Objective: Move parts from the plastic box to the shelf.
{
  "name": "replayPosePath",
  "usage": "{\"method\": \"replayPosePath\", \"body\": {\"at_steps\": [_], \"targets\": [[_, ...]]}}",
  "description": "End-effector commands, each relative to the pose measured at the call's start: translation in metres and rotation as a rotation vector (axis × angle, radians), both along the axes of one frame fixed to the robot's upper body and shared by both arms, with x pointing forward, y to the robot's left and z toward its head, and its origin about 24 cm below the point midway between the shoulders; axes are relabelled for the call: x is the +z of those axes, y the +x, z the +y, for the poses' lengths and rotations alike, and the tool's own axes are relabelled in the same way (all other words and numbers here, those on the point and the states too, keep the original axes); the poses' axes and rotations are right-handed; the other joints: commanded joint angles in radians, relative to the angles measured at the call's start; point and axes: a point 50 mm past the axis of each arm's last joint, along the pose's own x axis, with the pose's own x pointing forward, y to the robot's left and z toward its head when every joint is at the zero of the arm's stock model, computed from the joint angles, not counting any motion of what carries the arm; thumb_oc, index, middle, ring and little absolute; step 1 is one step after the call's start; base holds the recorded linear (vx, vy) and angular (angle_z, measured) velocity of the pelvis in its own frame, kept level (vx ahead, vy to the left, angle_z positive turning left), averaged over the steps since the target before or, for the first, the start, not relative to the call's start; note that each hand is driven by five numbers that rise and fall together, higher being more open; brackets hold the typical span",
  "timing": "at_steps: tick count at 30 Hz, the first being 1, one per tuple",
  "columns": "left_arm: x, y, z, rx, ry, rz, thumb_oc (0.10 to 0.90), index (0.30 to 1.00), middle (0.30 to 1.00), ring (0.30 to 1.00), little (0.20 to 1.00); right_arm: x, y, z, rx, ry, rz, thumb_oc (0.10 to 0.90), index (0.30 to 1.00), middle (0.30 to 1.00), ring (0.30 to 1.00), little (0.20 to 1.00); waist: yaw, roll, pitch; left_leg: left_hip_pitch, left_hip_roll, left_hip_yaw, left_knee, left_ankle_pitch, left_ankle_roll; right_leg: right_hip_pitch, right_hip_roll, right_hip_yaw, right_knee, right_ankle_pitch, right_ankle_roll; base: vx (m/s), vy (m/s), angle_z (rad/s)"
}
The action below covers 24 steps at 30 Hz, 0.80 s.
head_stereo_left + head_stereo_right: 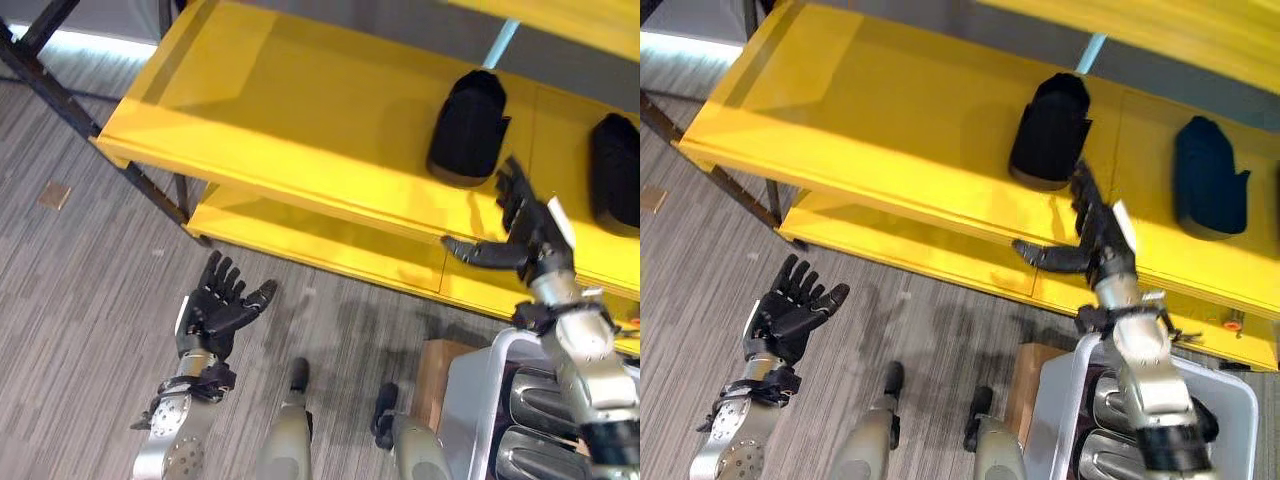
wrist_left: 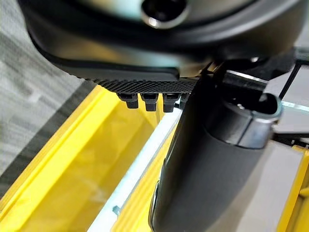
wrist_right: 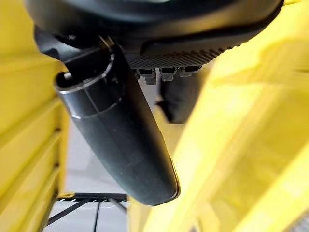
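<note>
Two black parts rest on the yellow shelf [image 1: 300, 110]: one part [image 1: 468, 127] near the middle and a second part [image 1: 1208, 178] further right. My right hand [image 1: 525, 232] hovers open just in front of the shelf's edge, below the first part, with fingers straight and thumb stretched left, holding nothing. At the lower right stands the white plastic box [image 1: 1240, 405] with several shiny dark parts [image 1: 540, 400] inside. My left hand [image 1: 215, 305] hangs open over the floor at the lower left, palm up and empty.
A lower yellow shelf level [image 1: 320, 245] runs beneath the top one. Black frame legs [image 1: 60, 100] stand at the left. A brown cardboard box [image 1: 435, 375] sits on the grey striped floor [image 1: 70, 300] next to the plastic box.
</note>
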Motion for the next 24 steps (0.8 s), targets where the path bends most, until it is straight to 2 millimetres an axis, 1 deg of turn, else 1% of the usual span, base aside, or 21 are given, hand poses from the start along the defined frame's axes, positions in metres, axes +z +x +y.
{"method": "replayPosePath", "body": {"at_steps": [1, 2, 3, 4, 5, 8, 11, 13, 14, 15, 18, 19, 21, 22, 23, 24], "targets": [[0.017, -0.011, 0.008, -0.021, 0.109, -0.095, 0.9, 1.0, 1.0, 1.0, 1.0, 0.028, -0.012, 0.004, 0.067, 0.077, -0.187, 0.9, 1.0, 1.0, 1.0, 1.0, -0.023, -0.029, -0.181, 0.087, 0.033, 0.063, -0.016, -0.109, 0.0, 0.094, -0.041, 0.02, -0.128, 0.04, 0.084, 0.02, 0.011, -0.21], [0.017, -0.011, 0.008, -0.022, 0.11, -0.094, 0.9, 1.0, 1.0, 1.0, 1.0, 0.027, -0.012, 0.004, 0.066, 0.077, -0.185, 0.9, 1.0, 1.0, 1.0, 1.0, -0.022, -0.03, -0.182, 0.089, 0.033, 0.064, -0.018, -0.109, 0.0, 0.095, -0.041, 0.02, -0.13, 0.041, 0.085, 0.05, 0.031, -0.24], [0.011, -0.013, 0.006, -0.027, 0.106, -0.077, 0.9, 1.0, 1.0, 1.0, 1.0, 0.014, -0.02, 0.006, 0.071, 0.143, -0.151, 0.9, 1.0, 1.0, 1.0, 1.0, -0.037, -0.024, -0.202, 0.112, 0.034, 0.079, -0.036, -0.109, 0.0, 0.107, -0.042, 0.029, -0.144, 0.044, 0.089, 0.03, 0.02, -0.25], [0.011, -0.014, 0.006, -0.027, 0.107, -0.076, 0.9, 1.0, 1.0, 1.0, 1.0, 0.013, -0.021, 0.006, 0.071, 0.143, -0.15, 0.9, 1.0, 1.0, 1.0, 1.0, -0.036, -0.025, -0.203, 0.114, 0.034, 0.08, -0.038, -0.109, 0.0, 0.108, -0.042, 0.03, -0.145, 0.044, 0.089, 0.04, 0.048, -0.28], [0.006, -0.014, 0.004, -0.02, 0.101, -0.057, 0.9, 1.0, 1.0, 1.0, 1.0, -0.007, -0.026, 0.011, 0.057, 0.255, -0.097, 0.9, 1.0, 1.0, 1.0, 1.0, -0.052, -0.018, -0.219, 0.138, 0.036, 0.097, -0.055, -0.107, 0.001, 0.115, -0.042, 0.04, -0.155, 0.049, 0.092, 0.01, 0.049, -0.24], [-0.002, -0.017, 0.0, -0.006, 0.067, -0.032, 0.9, 1.0, 1.0, 1.0, 1.0, -0.03, -0.04, 0.017, 0.043, 0.364, -0.034, 0.9, 1.0, 1.0, 1.0, 1.0, -0.071, -0.01, -0.237, 0.176, 0.035, 0.125, -0.088, -0.105, 0.003, 0.125, -0.04, 0.061, -0.168, 0.056, 0.095, 0.02, 0.058, -0.28], [-0.009, -0.019, -0.001, 0.011, 0.054, -0.009, 0.9, 1.0, 1.0, 1.0, 1.0, -0.054, -0.051, 0.024, 0.025, 0.478, 0.04, 0.9, 1.0, 1.0, 1.0, 1.0, -0.09, -0.003, -0.247, 0.196, 0.035, 0.139, -0.1, -0.106, 0.005, 0.126, -0.039, 0.078, -0.166, 0.058, 0.097, 0.01, 0.046, -0.25], [-0.011, -0.021, -0.001, 0.019, 0.05, -0.003, 0.9, 1.0, 1.0, 1.0, 1.0, -0.056, -0.056, 0.024, 0.018, 0.482, 0.048, 0.9, 1.0, 1.0, 1.0, 1.0, -0.095, -0.001, -0.248, 0.203, 0.035, 0.144, -0.104, -0.108, 0.007, 0.127, -0.04, 0.084, -0.165, 0.059, 0.099, 0.02, 0.054, -0.25], [-0.012, -0.021, 0.0, 0.022, 0.066, 0.001, 0.9, 1.0, 1.0, 1.0, 1.0, -0.063, -0.061, 0.025, 0.006, 0.523, 0.067, 0.9, 1.0, 1.0, 1.0, 1.0, -0.108, 0.001, -0.256, 0.217, 0.033, 0.151, -0.106, -0.116, 0.008, 0.135, -0.043, 0.09, -0.167, 0.06, 0.102, 0.04, 0.078, -0.23], [-0.011, -0.018, -0.001, 0.022, 0.069, -0.005, 0.9, 1.0, 1.0, 1.0, 1.0, -0.068, -0.06, 0.028, 0.004, 0.576, 0.077, 0.9, 1.0, 1.0, 1.0, 1.0, -0.113, -0.001, -0.258, 0.216, 0.032, 0.151, -0.098, -0.123, 0.009, 0.136, -0.046, 0.094, -0.163, 0.061, 0.105, 0.04, 0.078, -0.2], [-0.012, -0.015, -0.001, 0.02, 0.074, -0.005, 0.9, 1.0, 1.0, 1.0, 1.0, -0.07, -0.059, 0.027, 0.0, 0.586, 0.087, 0.9, 1.0, 1.0, 1.0, 1.0, -0.115, -0.006, -0.258, 0.215, 0.03, 0.15, -0.082, -0.134, 0.013, 0.137, -0.05, 0.099, -0.154, 0.061, 0.107, 0.02, 0.075, -0.06], [-0.011, -0.011, -0.002, 0.022, 0.076, -0.01, 0.9, 1.0, 1.0, 1.0, 1.0, -0.069, -0.061, 0.023, -0.023, 0.567, 0.082, 0.9, 1.0, 1.0, 1.0, 1.0, -0.122, -0.013, -0.257, 0.224, 0.02, 0.156, -0.066, -0.152, 0.023, 0.147, -0.062, 0.101, -0.143, 0.07, 0.114, 0.05, 0.114, 0.02], [-0.011, -0.01, -0.003, 0.024, 0.074, -0.013, 0.9, 1.0, 1.0, 1.0, 1.0, -0.07, -0.062, 0.022, -0.033, 0.594, 0.08, 0.9, 1.0, 1.0, 1.0, 1.0, -0.124, -0.014, -0.255, 0.229, 0.013, 0.157, -0.063, -0.159, 0.029, 0.151, -0.069, 0.104, -0.139, 0.077, 0.118, 0.04, 0.136, 0.03], [-0.009, -0.006, -0.005, 0.022, 0.078, -0.023, 0.9, 1.0, 1.0, 1.0, 1.0, -0.073, -0.062, 0.021, -0.051, 0.64, 0.076, 0.9, 1.0, 1.0, 1.0, 1.0, -0.134, -0.018, -0.25, 0.23, -0.005, 0.16, -0.056, -0.17, 0.042, 0.146, -0.088, 0.12, -0.122, 0.105, 0.131, 0.01, 0.117, -0.01], [-0.009, -0.006, -0.005, 0.022, 0.078, -0.023, 0.9, 1.0, 1.0, 1.0, 1.0, -0.073, -0.062, 0.021, -0.051, 0.64, 0.076, 0.9, 1.0, 1.0, 1.0, 1.0, -0.133, -0.018, -0.25, 0.23, -0.006, 0.161, -0.055, -0.171, 0.042, 0.145, -0.089, 0.121, -0.122, 0.104, 0.132, 0.02, 0.253, 0.0], [-0.004, -0.004, -0.004, 0.017, 0.099, -0.044, 0.9, 1.0, 1.0, 1.0, 1.0, -0.072, -0.065, 0.017, -0.065, 0.64, 0.066, 0.9, 1.0, 1.0, 1.0, 1.0, -0.145, -0.02, -0.242, 0.223, -0.025, 0.167, -0.047, -0.182, 0.054, 0.135, -0.107, 0.135, -0.115, 0.129, 0.139, 0.0, 0.211, 0.0]]}}
